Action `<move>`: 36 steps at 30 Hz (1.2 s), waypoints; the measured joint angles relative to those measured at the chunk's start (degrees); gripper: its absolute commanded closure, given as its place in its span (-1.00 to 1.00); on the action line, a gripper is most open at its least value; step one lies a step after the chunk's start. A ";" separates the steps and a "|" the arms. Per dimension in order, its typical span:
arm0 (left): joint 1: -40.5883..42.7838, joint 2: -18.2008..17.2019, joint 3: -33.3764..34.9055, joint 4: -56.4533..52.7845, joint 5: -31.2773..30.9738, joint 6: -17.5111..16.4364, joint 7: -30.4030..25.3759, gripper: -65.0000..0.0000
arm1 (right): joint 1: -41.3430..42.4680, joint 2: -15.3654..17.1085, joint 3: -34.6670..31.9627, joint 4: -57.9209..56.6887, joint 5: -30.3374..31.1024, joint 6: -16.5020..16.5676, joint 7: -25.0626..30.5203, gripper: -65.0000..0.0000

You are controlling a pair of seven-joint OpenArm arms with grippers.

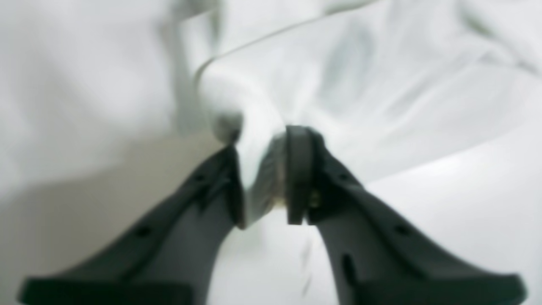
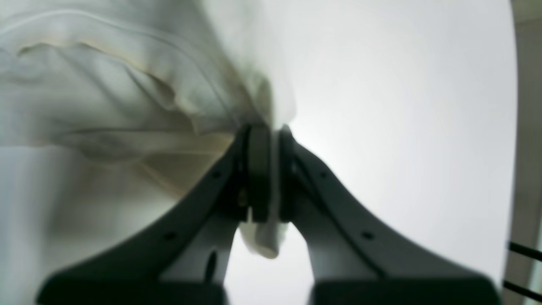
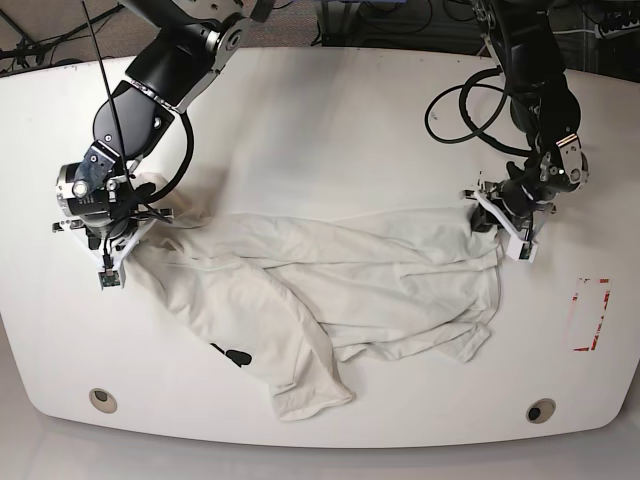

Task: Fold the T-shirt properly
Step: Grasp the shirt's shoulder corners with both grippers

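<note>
Up close we see our left gripper and right gripper pinching cloth; only overhead shows the whole rumpled T-shirt on the table.

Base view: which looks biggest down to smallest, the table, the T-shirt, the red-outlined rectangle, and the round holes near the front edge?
1. Table, it fills most of the view.
2. T-shirt, stretched between the left gripper and right gripper.
3. Red-outlined rectangle.
4. The two holes; they look about alike.

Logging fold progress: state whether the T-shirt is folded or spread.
Neither: the T-shirt lies crumpled, stretched between the left gripper and right gripper, one flap doubled over.
</note>
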 measured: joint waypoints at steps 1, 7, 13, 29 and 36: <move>-0.55 -0.55 0.92 -1.53 -0.74 -0.04 -1.27 1.00 | 0.31 0.09 0.83 -0.35 2.10 -0.02 -0.09 0.88; -0.33 -1.77 1.66 -2.84 -1.27 -0.28 -4.37 1.00 | 0.39 2.45 5.42 -2.16 14.25 -0.04 -6.51 0.87; -0.52 -4.35 2.03 -3.04 -0.85 -0.63 -3.78 1.00 | 1.64 3.43 9.38 -3.65 20.70 -0.24 -8.94 0.56; 0.37 -8.15 1.73 -3.30 0.04 -7.17 -3.50 1.00 | 6.54 18.47 26.10 -35.43 36.30 -0.48 -9.53 0.27; 1.84 -8.87 1.49 -1.68 0.42 -7.13 -3.48 1.00 | 1.05 18.47 26.03 -35.71 45.11 -0.48 -12.07 -0.27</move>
